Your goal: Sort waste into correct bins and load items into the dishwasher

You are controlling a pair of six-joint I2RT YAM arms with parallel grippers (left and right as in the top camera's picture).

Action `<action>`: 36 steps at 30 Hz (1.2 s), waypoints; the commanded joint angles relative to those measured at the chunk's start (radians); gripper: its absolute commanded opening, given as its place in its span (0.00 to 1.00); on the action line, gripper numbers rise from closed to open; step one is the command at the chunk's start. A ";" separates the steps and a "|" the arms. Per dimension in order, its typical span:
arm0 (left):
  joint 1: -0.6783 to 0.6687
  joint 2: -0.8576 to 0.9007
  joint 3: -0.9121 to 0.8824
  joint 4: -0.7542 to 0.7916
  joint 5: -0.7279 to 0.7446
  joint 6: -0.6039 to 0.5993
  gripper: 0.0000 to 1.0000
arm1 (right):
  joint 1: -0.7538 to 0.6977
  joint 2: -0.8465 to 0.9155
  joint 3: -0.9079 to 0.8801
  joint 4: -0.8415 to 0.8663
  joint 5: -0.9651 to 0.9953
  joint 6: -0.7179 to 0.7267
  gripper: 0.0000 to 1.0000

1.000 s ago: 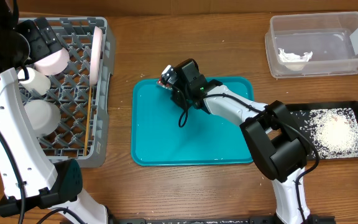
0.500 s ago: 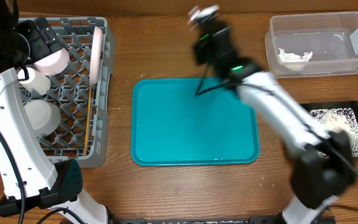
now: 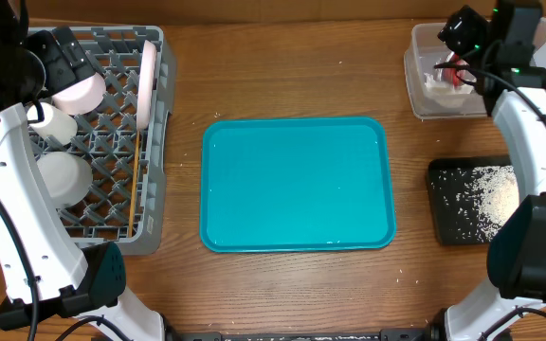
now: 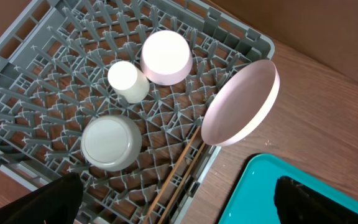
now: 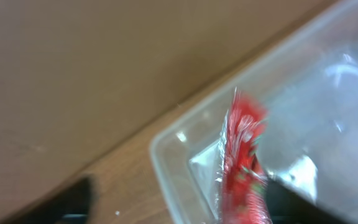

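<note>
My right gripper (image 3: 455, 55) hangs over the clear tub (image 3: 529, 95), jaws spread wide. The red sauce packet (image 5: 242, 163) stands on edge beside the right finger, over the tub's inside; whether it still touches the finger is blurred. A crumpled white napkin (image 3: 441, 88) lies in the tub. Rice crumbs (image 3: 491, 194) cover the black tray (image 3: 444, 227). My left gripper (image 4: 176, 205) hovers open and empty above the grey dish rack (image 4: 39, 56). The rack holds the pink dish (image 4: 166, 57), white cup (image 4: 127, 81), white bowl (image 4: 110, 143), upright white plate (image 4: 241, 102) and chopsticks (image 4: 179, 180).
The teal serving tray (image 3: 297, 185) lies bare in the middle of the wooden table, between rack and bins. My right arm's white links reach over the black tray's right side.
The right arm swung from the teal tray up and right to the clear tub, carrying the red packet, and its jaws have opened. The left arm has not moved.
</note>
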 commanded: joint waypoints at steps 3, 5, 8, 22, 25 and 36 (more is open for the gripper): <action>0.000 0.000 0.014 -0.002 -0.005 -0.009 1.00 | -0.049 -0.022 -0.003 -0.058 -0.076 0.031 1.00; 0.000 0.000 0.014 -0.002 -0.005 -0.009 1.00 | -0.058 -0.052 -0.003 -0.077 -0.075 0.029 1.00; 0.000 0.000 0.014 -0.002 -0.005 -0.009 1.00 | -0.064 -0.126 -0.003 -0.100 -0.075 0.029 1.00; 0.000 0.000 0.014 -0.002 -0.005 -0.009 1.00 | -0.061 -0.686 -0.011 -0.682 -0.076 0.128 1.00; 0.000 0.000 0.014 -0.002 -0.005 -0.009 1.00 | -0.061 -0.773 -0.011 -0.828 -0.076 0.130 1.00; 0.000 0.000 0.014 -0.002 -0.005 -0.009 1.00 | -0.061 -1.060 -0.011 -1.184 -0.076 0.111 1.00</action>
